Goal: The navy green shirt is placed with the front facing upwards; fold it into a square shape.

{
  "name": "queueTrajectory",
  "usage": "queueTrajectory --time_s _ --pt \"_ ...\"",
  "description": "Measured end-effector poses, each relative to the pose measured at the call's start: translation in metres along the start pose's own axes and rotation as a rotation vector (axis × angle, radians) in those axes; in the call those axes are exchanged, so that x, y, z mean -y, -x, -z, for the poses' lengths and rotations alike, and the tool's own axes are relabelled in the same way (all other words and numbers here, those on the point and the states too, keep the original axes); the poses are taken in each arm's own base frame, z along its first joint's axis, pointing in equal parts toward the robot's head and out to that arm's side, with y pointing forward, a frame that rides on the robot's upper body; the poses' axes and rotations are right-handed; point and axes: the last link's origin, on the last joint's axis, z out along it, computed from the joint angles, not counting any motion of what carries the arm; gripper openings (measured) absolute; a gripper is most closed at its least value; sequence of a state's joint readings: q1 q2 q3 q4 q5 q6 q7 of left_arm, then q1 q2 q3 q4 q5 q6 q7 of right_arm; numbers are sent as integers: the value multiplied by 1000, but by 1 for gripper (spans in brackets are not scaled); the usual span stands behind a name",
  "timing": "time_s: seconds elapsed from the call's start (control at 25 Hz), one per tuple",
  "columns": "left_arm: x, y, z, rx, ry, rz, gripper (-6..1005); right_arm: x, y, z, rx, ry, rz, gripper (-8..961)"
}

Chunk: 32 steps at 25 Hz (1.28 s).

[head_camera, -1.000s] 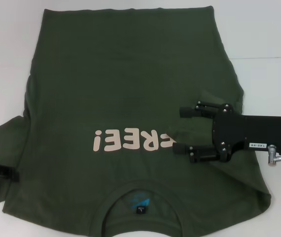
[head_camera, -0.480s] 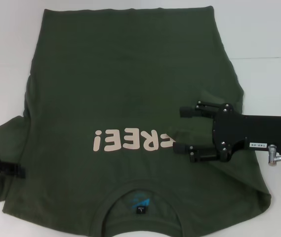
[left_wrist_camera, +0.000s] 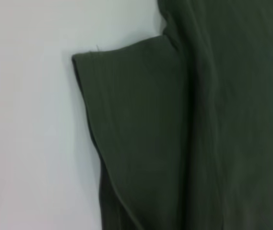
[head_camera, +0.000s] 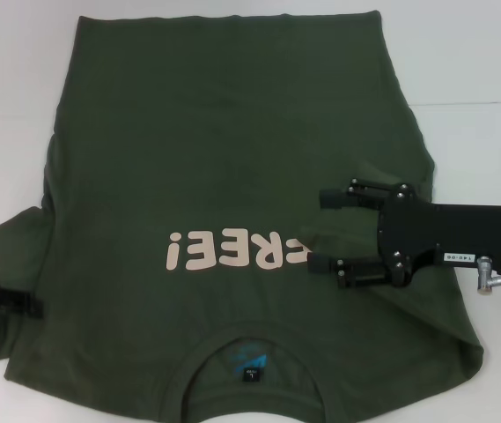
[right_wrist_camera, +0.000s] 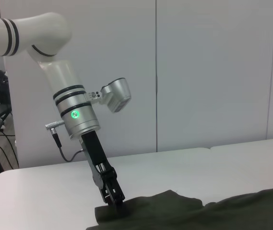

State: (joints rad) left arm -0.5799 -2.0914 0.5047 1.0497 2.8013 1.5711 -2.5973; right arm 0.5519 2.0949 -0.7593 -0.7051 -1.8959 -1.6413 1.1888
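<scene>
Shirt (head_camera: 224, 167): spread flat on the white table (head_camera: 479, 62), front up, collar nearest the robot; its far hem is seen near the table's far edge.
Open room: bare tabletop is seen along both sides of the shirt, more on the right.
Left sleeve: laid out flat, its hem met by the left gripper (head_camera: 8, 301); whether that gripper is clamped cannot be told.
Right gripper (head_camera: 327, 231): held spread wide over the chest, just beside the pink lettering (head_camera: 232, 250).
Look: dark olive cloth, mildly wrinkled, neck label (head_camera: 250, 370) shown.
</scene>
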Motion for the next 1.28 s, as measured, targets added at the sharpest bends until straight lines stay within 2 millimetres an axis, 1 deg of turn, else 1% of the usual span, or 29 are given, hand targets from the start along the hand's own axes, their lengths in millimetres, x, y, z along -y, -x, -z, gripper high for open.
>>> queueTrajectory --time_s 0.04,0.28,0.72,1.12,1.28 --pt "0 0 0 -3 -2 6 860 0 0 0 0 0 1 911" --pt "2 -2 0 -15 -14 13 684 1 1 0 0 1 4 912" --pt "1 -2 -1 -8 -18 -2 449 1 1 0 -1 1 5 912" --pt "-1 -4 -1 -8 -20 -18 -2 1 2 0 0 1 6 912" --pt "-2 -5 0 -9 -34 -40 -2 1 2 0 0 1 6 910"
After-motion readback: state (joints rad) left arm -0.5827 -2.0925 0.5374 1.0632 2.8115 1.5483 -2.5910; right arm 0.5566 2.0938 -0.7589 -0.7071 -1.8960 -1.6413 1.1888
